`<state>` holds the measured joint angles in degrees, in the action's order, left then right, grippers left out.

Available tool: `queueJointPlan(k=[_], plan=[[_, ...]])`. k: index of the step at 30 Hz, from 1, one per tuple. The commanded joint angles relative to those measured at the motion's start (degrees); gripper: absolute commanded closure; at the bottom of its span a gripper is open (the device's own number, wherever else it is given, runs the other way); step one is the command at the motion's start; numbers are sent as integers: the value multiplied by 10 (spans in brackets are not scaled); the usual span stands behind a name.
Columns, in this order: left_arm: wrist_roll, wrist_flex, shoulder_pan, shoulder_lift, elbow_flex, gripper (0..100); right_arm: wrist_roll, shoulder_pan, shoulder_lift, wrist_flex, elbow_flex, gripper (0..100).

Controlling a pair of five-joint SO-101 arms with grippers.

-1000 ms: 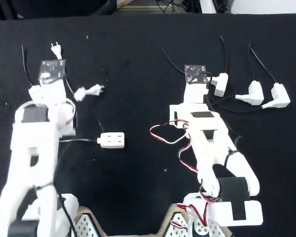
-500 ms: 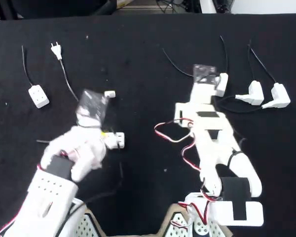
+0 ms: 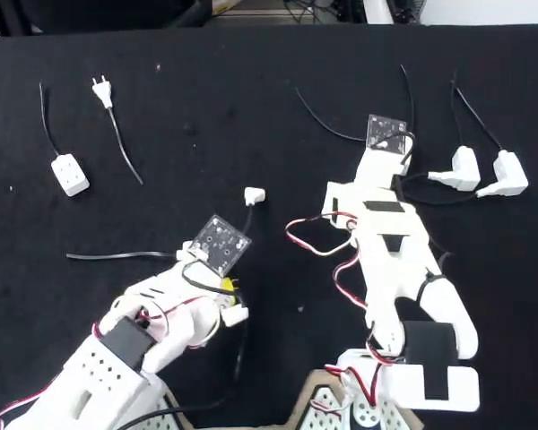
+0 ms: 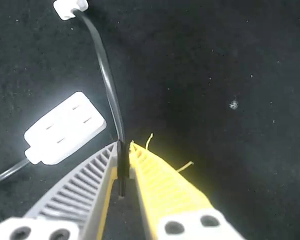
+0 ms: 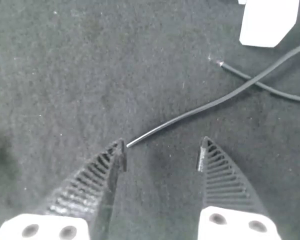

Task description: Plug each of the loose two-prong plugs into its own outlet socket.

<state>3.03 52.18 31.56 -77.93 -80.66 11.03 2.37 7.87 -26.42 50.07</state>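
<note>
At bench 7 o'clock, left tool clamps cord of plug beside outlet block; right tool gapes wide. Next, probably: regrip plug, align prongs.

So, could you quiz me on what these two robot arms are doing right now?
1. True or false: the left end effector is shut on the thin black cable of a small white plastic plug.
2. The right end effector is: A open, B shut on a plug, C holding a socket.
3. Fill in: the white plastic outlet socket block beside the left end effector lies on a ____ table cover.
Key: 1 true; 2 A; 3 black.
</note>
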Motion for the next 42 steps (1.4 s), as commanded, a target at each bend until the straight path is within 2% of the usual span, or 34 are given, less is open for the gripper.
queueJointPlan(k=[1,6,8,12,16,20,24,33,36,39,42], plan=[[7,2,7,-5,4,952,5,9,28,11,-37,776],[5,40,11,-7,8,764,5,9,28,11,-37,776],[5,44,11,-7,8,735,5,9,28,11,-36,776],[6,47,-8,-8,32,763,9,7,28,12,-36,776],[4,36,-95,-8,64,787,10,-11,28,12,-36,776],[2,-23,-192,-8,46,796,10,-40,28,11,-36,776],[2,-90,-246,-8,0,816,10,-58,28,9,-28,776],[2,-183,-258,-8,-60,827,10,-149,27,12,-24,773],[-8,-190,-258,-8,-67,827,10,-170,27,12,-26,773],[-47,-190,-259,-8,-81,823,10,-193,27,15,-27,773],[-55,-190,-259,-8,-87,823,10,-215,22,59,-17,773]])
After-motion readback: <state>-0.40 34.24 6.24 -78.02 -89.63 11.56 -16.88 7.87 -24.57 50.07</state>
